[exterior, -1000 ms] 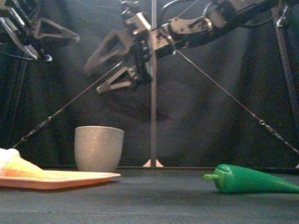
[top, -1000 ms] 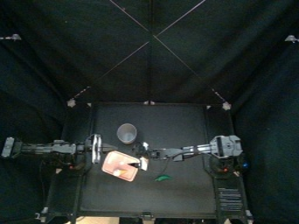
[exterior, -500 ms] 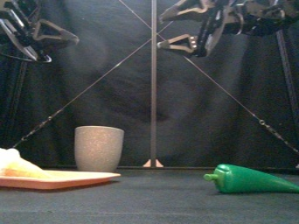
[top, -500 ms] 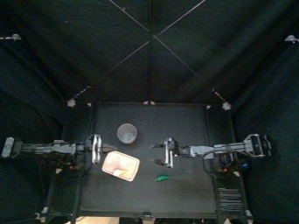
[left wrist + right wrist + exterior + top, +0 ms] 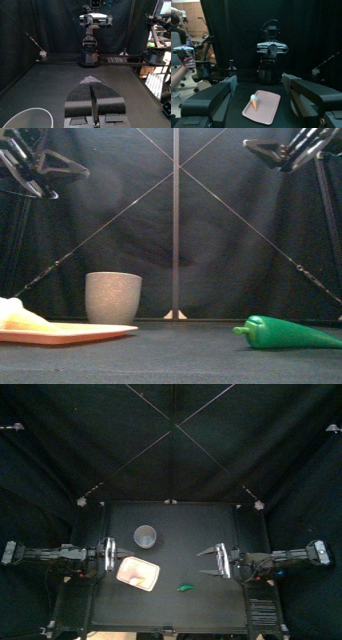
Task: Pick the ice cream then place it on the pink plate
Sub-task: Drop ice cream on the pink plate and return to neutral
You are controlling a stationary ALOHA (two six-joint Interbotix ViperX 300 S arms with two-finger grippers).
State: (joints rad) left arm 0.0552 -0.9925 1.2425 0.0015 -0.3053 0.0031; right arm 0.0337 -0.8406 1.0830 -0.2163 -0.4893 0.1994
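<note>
Since the ice cream (image 5: 254, 101) already lies on its side on the pink plate (image 5: 271, 111), the task looks complete, and the chief danger is disturbing it. The right gripper (image 5: 207, 563), jaws spread wide and empty, hangs high over the table's right side, well apart from the plate. The left gripper (image 5: 92, 82), jaws pressed together, hangs well above the plate, so an inward swing at this height would not nudge it or roll the cone off the low rim.
</note>
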